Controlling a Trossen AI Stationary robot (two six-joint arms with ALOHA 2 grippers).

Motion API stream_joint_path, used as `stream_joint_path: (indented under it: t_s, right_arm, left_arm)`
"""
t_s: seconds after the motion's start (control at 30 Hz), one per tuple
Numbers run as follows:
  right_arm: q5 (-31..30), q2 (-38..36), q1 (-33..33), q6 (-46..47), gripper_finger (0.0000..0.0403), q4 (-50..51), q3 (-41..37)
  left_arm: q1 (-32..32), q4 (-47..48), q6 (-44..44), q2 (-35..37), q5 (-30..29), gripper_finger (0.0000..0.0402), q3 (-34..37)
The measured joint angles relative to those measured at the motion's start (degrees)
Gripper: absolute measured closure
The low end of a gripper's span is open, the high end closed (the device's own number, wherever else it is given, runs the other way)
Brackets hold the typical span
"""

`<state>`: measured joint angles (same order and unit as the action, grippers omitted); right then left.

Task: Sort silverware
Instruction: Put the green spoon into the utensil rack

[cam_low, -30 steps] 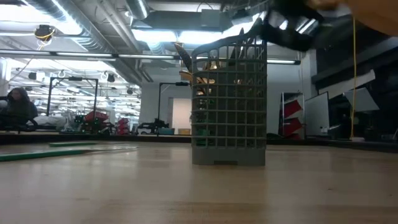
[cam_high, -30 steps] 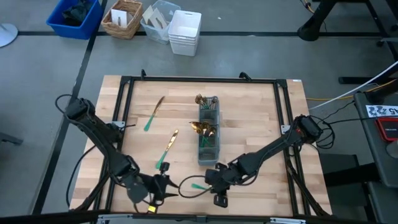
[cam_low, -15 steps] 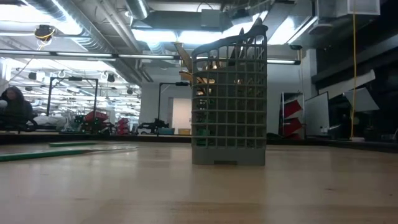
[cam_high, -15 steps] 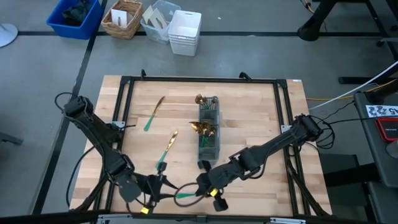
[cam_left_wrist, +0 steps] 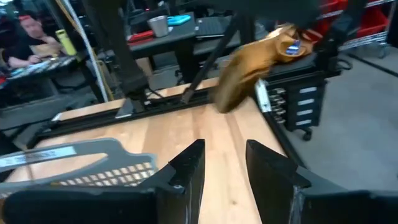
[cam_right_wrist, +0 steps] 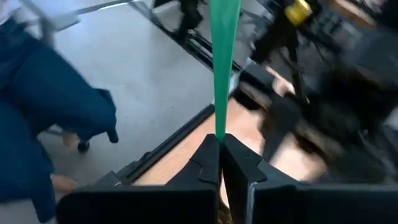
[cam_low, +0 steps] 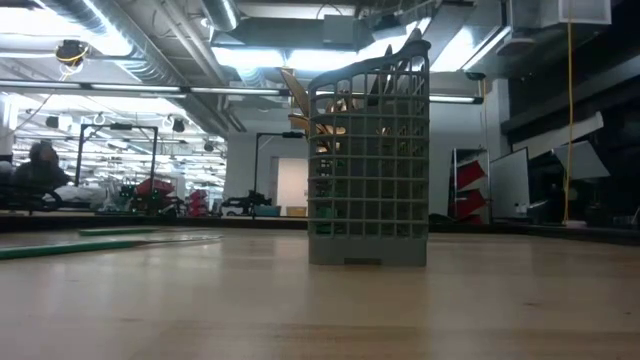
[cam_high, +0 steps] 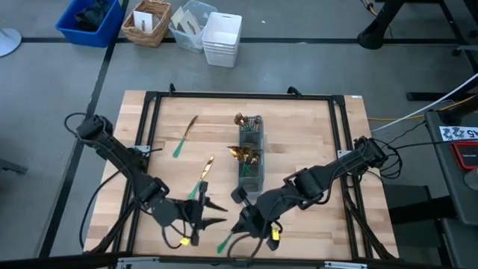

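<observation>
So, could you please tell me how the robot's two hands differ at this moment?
The right hand is shut on a green-handled utensil, pinching its handle; the left hand is open and empty. In the high view, the right hand sits below the grey caddy, and the left hand is just to its left. Both are near the table's front edge.

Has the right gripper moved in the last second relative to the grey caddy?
Yes. In the high view the right gripper, shut on a green-handled utensil, has shifted toward the picture's left and now sits below the caddy.
</observation>
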<state>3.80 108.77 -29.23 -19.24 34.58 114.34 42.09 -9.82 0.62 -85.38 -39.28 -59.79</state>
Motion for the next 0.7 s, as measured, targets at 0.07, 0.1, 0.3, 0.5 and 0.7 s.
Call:
stream_joint_path:
  t_s: [0.07,0.1,0.3,0.5,0.7]
  right_arm:
    - [2.0,0.0,0.0,-3.9,0.0393,-0.1,0.0]
    - [3.0,0.0,0.0,-5.6,0.0393,0.0,0.0]
    - [8.2,0.0,0.0,-10.1,0.0393,-0.2,0.0]
    - [8.8,0.0,0.0,-14.3,0.0393,-0.6,0.0]
    - [8.9,0.0,0.0,-17.2,0.0393,-1.5,0.0]
  left_arm:
    - [-0.9,0.0,0.9,0.0,0.0,0.0293,0.0]
    - [-1.1,0.1,1.4,0.0,0.0,0.0293,0.0]
    - [-1.7,-0.1,3.9,0.0,0.2,0.0293,0.0]
    - [-2.5,-3.0,4.1,0.0,6.2,0.0291,0.0]
    - [-5.2,-3.4,3.0,0.0,8.8,0.0259,0.0]
